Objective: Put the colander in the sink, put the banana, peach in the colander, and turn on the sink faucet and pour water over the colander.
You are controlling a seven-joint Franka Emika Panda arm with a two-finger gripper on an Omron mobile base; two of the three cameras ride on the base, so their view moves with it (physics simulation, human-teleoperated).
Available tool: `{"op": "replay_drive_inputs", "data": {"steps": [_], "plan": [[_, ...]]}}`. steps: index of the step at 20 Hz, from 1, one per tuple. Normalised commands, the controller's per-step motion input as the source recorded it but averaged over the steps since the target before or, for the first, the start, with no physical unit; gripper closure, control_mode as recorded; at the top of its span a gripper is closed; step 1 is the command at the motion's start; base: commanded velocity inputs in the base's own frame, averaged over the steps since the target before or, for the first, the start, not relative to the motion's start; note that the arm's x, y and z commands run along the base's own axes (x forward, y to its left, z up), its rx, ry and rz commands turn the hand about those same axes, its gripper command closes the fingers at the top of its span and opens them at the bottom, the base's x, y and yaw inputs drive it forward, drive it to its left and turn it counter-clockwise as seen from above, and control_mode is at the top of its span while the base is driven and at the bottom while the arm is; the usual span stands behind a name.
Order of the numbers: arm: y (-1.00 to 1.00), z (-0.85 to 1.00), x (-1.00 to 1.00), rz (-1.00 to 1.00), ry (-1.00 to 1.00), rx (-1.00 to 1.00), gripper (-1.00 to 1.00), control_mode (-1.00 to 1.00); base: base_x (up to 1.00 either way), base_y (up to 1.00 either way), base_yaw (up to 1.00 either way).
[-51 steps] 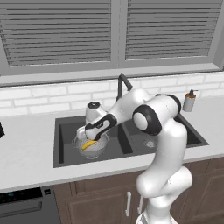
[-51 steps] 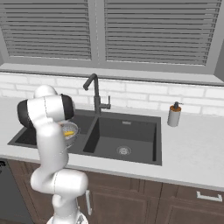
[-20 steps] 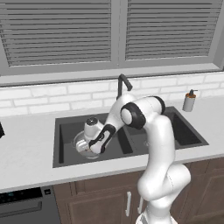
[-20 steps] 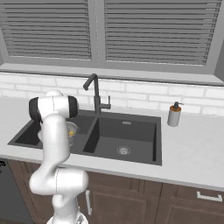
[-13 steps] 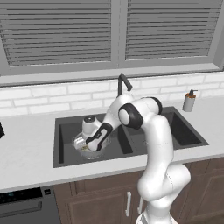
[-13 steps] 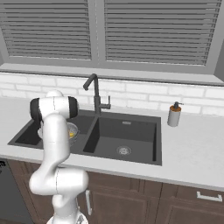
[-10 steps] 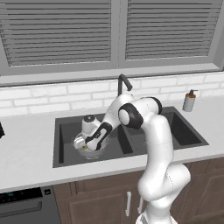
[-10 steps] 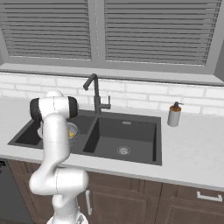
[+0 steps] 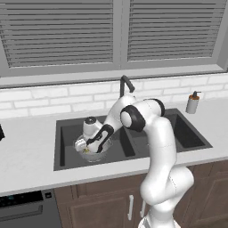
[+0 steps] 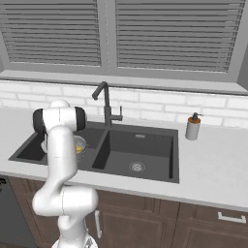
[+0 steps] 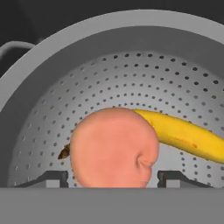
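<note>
The silver colander stands in the left basin of the dark sink. In the hand view its perforated wall surrounds the orange-pink peach and the yellow banana, which lies behind the peach and to its right. My gripper reaches down into the colander. Its fingertips flank the peach closely, open, with a hairline gap on each side. The gooseneck faucet rises behind the divider, with no water running.
A soap dispenser stands on the counter to the right of the sink. The right basin holds only its drain. A brick backsplash and a window with blinds run behind the faucet.
The hand has come down from above the colander into its bowl with the peach. The fingers have just spread slightly off the peach's sides.
</note>
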Motion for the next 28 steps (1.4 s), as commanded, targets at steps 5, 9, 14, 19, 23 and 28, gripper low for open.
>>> {"op": "replay_drive_inputs", "data": {"steps": [5, 9, 14, 19, 23, 28], "plan": [[-0.02, 0.07, 0.03, 0.0, 0.0, -0.02, -1.0, -1.0, 0.0, 0.0, 0.0], [-0.16, 0.26, 0.07, 0.0, 0.02, -0.02, -1.0, -1.0, 0.0, 0.0, 0.0], [-0.2, 0.62, -0.02, 0.0, 0.03, 0.0, -1.0, -1.0, 0.0, 0.0, 0.0], [-0.25, 0.77, -0.2, 0.0, 0.03, 0.0, -1.0, -1.0, 0.0, 0.0, 0.0], [-0.29, 0.73, -0.41, 0.0, 0.0, 0.0, -1.0, -1.0, 0.0, 0.0, 0.0], [-0.26, 0.75, -0.37, 0.0, 0.0, 0.0, -1.0, -1.0, 0.0, 0.0, 0.0]]}}
